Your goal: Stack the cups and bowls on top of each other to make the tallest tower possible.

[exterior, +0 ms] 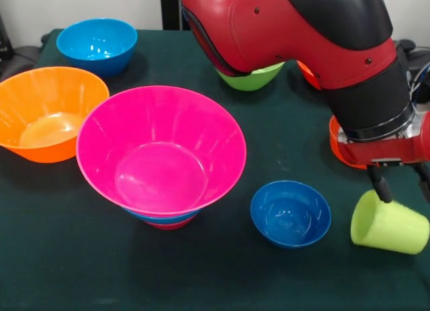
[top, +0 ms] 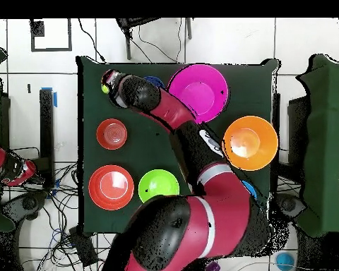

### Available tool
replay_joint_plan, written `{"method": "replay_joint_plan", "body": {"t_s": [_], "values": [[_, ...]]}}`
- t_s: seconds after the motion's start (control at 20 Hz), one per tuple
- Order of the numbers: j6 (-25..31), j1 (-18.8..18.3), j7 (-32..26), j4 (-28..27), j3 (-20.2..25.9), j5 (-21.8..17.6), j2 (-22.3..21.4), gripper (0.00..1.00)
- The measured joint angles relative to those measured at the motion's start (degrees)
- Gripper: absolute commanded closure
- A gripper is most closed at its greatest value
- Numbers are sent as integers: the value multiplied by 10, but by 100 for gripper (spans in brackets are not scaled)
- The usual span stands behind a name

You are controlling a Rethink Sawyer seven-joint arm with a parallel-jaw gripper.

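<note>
Hanging at the right side of the front view, the tool (exterior: 402,183) is gripping the lime-green cup (exterior: 388,224). One dark finger (exterior: 381,187) is reaching down to the cup's rim and the other is half cut by the picture edge, so I judge the tool is clamped on the rim, with one finger possibly inside the mouth. The cup is lying tilted, its mouth pointing up and left toward the wrist, its closed end low near the bench (exterior: 80,257); whether it is touching the cloth I cannot tell.

Toward the left, the tower (exterior: 161,156) is standing as a large pink bowl (exterior: 161,146) sitting on a blue bowl (exterior: 164,217), with a sliver of a crimson piece under that.

What could go wrong: the grip is taking only a thin wall of slippery plastic, so the cup may be turning or sliding out during the lift. The pink bowl is wide on a narrow foot, so a push at its rim could be tipping the whole pile.

A small blue bowl (exterior: 290,213) is standing between cup and tower, just beside the cup, right on the direct path. Farther off, an orange bowl (exterior: 48,111), another blue bowl (exterior: 97,43), a green bowl (exterior: 254,77) partly behind the arm, and a red-orange bowl (exterior: 339,144) behind the wrist are waiting.
</note>
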Motion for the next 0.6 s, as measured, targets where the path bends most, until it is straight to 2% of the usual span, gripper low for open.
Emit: {"method": "replay_joint_plan", "body": {"t_s": [0.15, 0.6], "values": [[-18, -9, 0, 14, 8, -2, -7, 0], [-20, -12, 0, 47, 16, -14, -10, 0]]}}
